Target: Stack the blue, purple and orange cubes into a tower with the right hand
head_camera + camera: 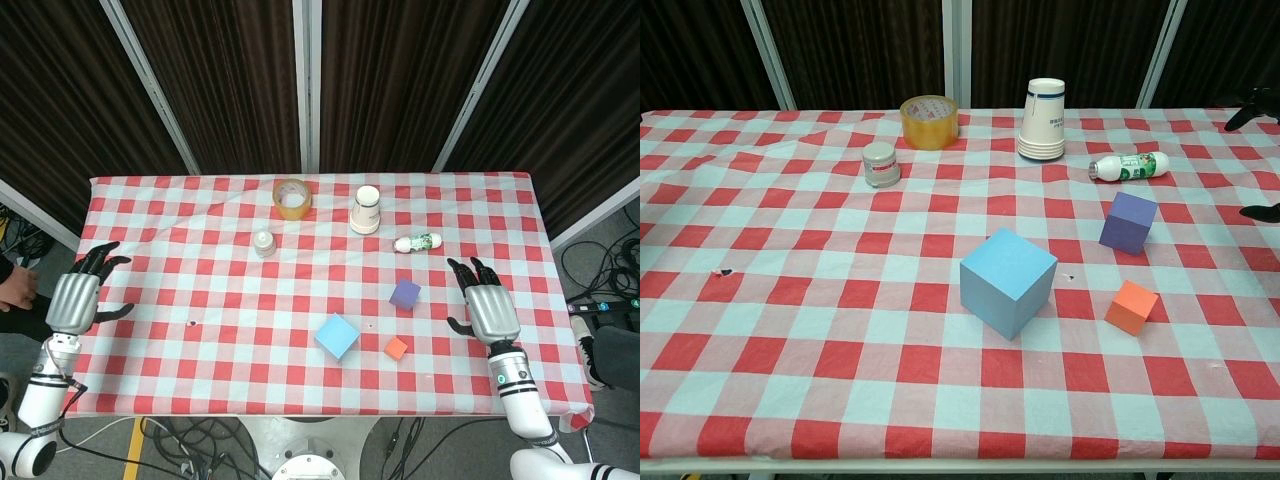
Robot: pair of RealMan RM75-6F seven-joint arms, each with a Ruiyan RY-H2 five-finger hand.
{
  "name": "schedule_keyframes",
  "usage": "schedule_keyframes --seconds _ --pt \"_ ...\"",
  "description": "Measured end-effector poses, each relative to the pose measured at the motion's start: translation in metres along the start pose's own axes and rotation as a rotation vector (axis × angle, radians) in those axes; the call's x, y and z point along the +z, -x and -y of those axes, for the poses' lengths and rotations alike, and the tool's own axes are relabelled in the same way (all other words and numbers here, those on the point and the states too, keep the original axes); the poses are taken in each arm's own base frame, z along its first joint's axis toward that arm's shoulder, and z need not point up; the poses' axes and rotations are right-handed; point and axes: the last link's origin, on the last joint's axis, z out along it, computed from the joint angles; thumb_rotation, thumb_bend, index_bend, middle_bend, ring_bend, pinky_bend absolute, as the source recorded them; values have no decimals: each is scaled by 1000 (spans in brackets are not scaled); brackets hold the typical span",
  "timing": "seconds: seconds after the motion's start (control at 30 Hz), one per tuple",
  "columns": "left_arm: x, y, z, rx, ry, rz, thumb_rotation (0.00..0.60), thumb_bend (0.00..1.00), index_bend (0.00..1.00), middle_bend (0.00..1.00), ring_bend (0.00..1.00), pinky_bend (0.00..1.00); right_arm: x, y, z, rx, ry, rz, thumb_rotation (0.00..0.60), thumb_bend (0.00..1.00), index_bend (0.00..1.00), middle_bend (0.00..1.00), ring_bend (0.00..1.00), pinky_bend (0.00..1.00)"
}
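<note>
Head view: the right hand (489, 308) hangs over the right side of the table (180, 330), back upward, fingers (470, 272) spread apart and holding nothing. The purple cube (405, 294) sits just left of those fingertips, apart from them. The orange cube (396, 348) lies left of the hand's wrist end, nearer the front edge, and the blue cube (337, 336), the largest of the 3, stands further left again, beside the orange one without touching it. All 3 cubes rest separately on the red-and-white checked cloth; none is stacked. Beyond the fingertips, toward the far edge, lie a small bottle (417, 242) on its side, a stack of paper cups (366, 210) upside down, a roll of tape (292, 196) and a small white jar (264, 243). The left hand (78, 297) is over the left edge, fingers likewise spread and empty, well apart from every cube.

Chest view: only dark fingertips of the right hand (1252, 108) show at the right border, so its grasp cannot be judged here; the left hand is out of frame. The purple cube (1128, 222) is the nearest cube to those tips, the orange cube (1131, 307) sits in front of it, and the blue cube (1007, 281) stands left of both. The bottle (1128, 167), cups (1042, 120), tape (929, 121) and jar (880, 164) line the far part of the table (790, 380).
</note>
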Motion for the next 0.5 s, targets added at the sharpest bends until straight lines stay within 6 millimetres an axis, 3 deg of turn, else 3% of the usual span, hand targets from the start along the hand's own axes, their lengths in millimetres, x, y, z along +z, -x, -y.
schedule_keyframes --seconds 0.5 --pt "0 -3 3 -1 -12 -11 600 111 334 240 163 288 13 -18 16 -47 -101 32 600 98 55 181 1 129"
